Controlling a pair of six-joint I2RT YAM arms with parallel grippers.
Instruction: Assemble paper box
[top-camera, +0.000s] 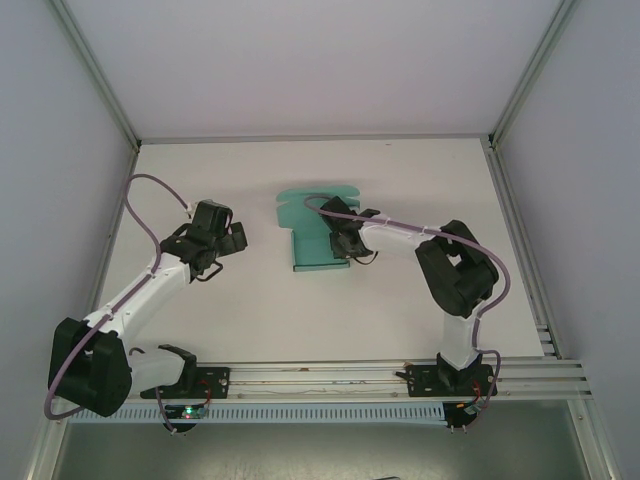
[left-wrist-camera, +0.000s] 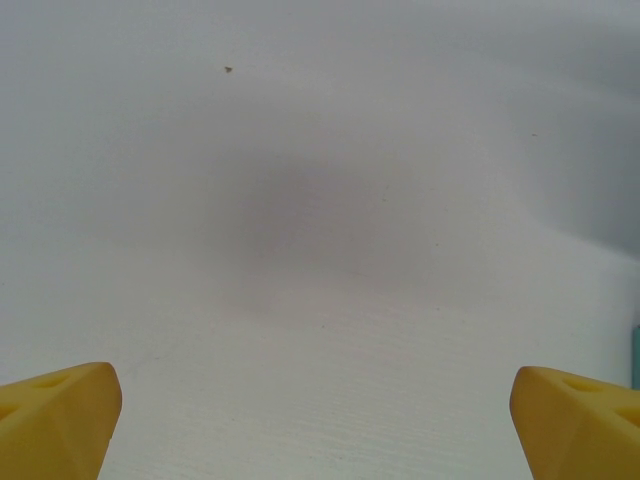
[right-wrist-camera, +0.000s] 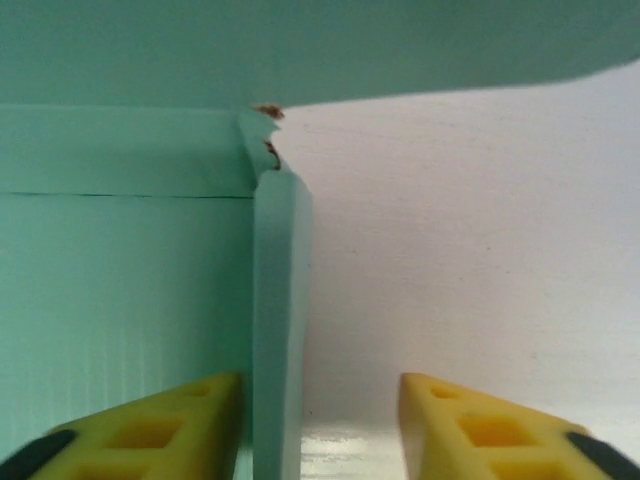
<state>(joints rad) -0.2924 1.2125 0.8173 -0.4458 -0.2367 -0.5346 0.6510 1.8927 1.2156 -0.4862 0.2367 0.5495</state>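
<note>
Right wrist: straddling an upright flap (right-wrist-camera: 278, 330) of the paper box (right-wrist-camera: 120, 300) with right gripper (right-wrist-camera: 320, 425) part-open; holding left gripper (left-wrist-camera: 315, 425) spread wide.

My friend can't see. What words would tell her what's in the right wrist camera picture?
A teal-green paper box has one side wall folded upright, and the right pincer hangs open astride that wall. One yellow finger is inside the box, close against the wall; the other is outside, over the white table.

Nothing legible anywhere: no text, label, brand, number or sign on the paper box (top-camera: 312, 250) or the tabletop (top-camera: 420, 180).
</note>
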